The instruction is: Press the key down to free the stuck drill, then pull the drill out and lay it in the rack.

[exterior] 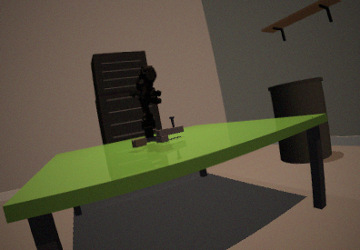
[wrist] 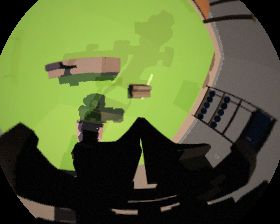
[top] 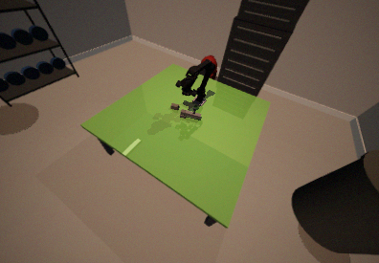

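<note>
My gripper (wrist: pixel 140 120) is shut and empty; its fingertips meet in the wrist view. It hangs above the table, clear of the blocks. A long brown block (top: pixel 190 115) (wrist: pixel 88 66) lies on the green table; it also shows in the exterior view (exterior: pixel 163 135). A dark T-shaped piece (exterior: pixel 172 119), seemingly the key, stands upright at the block. A small brown grooved block (top: pixel 175 106) (exterior: pixel 139 142) (wrist: pixel 140 91), possibly the rack, lies apart from the long one. The drill cannot be made out surely; a thin dark wavy line (exterior: pixel 175 137) shows low beside the long block.
The arm's base (top: pixel 199 101) (wrist: pixel 89 132) stands on the green table (top: pixel 158 102) (exterior: pixel 91 170) (wrist: pixel 31 90) close to the long block. A dark cabinet (top: pixel 254 40) (exterior: pixel 120 97) stands behind the table. A pale strip (top: pixel 132 146) lies near the table's edge. Arm shadows fall around the blocks.
</note>
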You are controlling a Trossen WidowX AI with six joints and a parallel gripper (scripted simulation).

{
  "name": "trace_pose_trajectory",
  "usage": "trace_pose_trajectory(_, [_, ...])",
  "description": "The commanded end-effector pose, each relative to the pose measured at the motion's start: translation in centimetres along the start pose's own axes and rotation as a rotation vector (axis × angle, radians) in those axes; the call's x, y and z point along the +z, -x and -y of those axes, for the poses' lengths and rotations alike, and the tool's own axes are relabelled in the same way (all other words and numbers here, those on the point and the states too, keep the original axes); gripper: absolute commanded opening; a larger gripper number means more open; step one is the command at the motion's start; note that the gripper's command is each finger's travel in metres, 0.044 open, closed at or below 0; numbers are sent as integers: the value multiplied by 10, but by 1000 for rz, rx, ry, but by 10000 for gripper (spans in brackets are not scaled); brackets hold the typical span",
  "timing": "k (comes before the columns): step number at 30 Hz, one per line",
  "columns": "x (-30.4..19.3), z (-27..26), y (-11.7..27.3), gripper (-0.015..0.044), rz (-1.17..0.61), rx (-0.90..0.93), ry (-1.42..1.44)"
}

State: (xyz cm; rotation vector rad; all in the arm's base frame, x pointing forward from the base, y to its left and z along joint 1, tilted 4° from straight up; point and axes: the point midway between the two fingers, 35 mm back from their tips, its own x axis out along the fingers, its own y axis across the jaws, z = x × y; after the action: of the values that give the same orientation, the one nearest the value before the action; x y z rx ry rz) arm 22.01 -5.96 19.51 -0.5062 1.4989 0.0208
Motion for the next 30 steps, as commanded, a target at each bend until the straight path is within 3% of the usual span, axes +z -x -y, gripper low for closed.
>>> trace_pose_trajectory(1, [41,-54,1,0,56,166,20])
trace_pose_trajectory(7, [70,-131,8,0,49,372,48])
trace_pose_trajectory(30, [72,-137,-6,0,49,372,48])
